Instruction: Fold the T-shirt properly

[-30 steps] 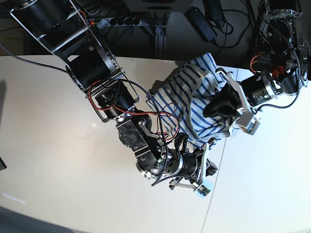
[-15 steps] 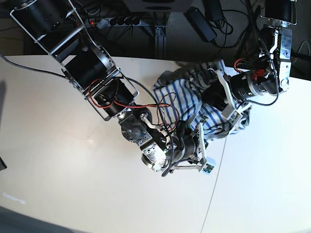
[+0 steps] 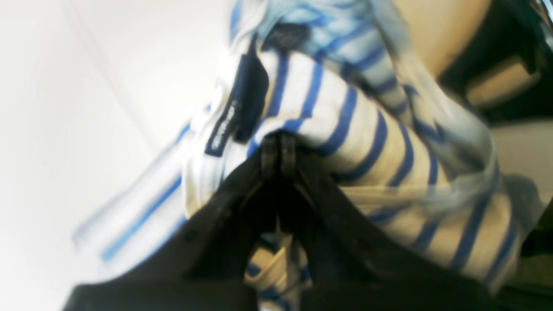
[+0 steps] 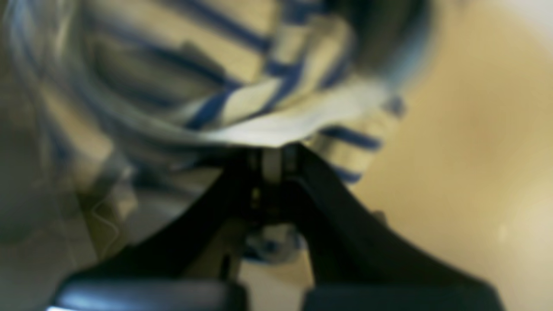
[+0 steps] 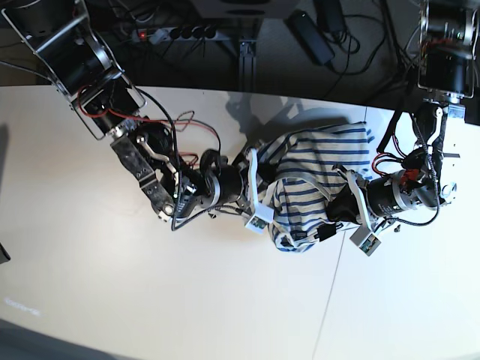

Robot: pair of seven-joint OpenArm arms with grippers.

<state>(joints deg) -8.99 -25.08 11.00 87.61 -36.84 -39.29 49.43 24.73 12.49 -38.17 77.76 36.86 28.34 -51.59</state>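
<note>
The T-shirt (image 5: 315, 184) hangs bunched over the table (image 5: 90, 285), right of its middle. The left hand (image 3: 276, 149) and the right hand (image 4: 271, 166) each pinch its striped cloth tightly.

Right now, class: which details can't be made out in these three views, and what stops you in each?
- Tag wording on the T-shirt: left wrist view, motion blur.
- Where the right tool bites the fabric: right wrist view, heavy blur.
- Sleeves and collar: base view, the shirt is bunched between both arms.
- Left tool tips: base view, cloth covers them.
</note>
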